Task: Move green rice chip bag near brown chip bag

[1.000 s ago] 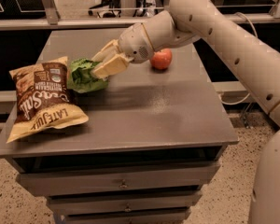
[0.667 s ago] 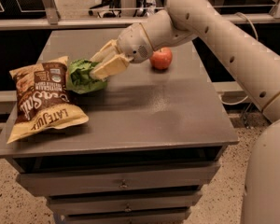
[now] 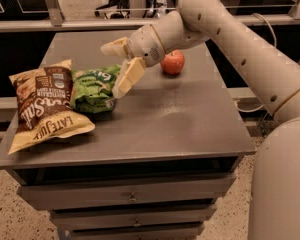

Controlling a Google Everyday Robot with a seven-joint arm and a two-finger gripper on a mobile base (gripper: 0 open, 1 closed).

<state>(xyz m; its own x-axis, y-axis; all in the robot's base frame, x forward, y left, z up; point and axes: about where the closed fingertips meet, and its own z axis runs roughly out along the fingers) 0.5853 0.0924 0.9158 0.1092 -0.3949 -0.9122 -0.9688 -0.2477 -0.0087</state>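
The green rice chip bag (image 3: 92, 89) lies crinkled on the grey table (image 3: 180, 119), its left edge touching the brown chip bag (image 3: 42, 104). The brown chip bag is large, with pale yellow ends, and lies flat at the table's left side. My gripper (image 3: 111, 71) is at the green bag's right end with its jaws spread wide. One finger (image 3: 115, 46) is above and behind the bag. The other finger (image 3: 126, 79) is in front of the bag's right edge.
A red apple (image 3: 173, 62) sits on the table behind my wrist, towards the back right. The table has drawers (image 3: 132, 196) below its front edge. A railing (image 3: 65, 24) runs behind the table.
My gripper was shut on the green bag and held it just right of the brown bag. Now the jaws have opened and the green bag rests on the table against the brown bag.
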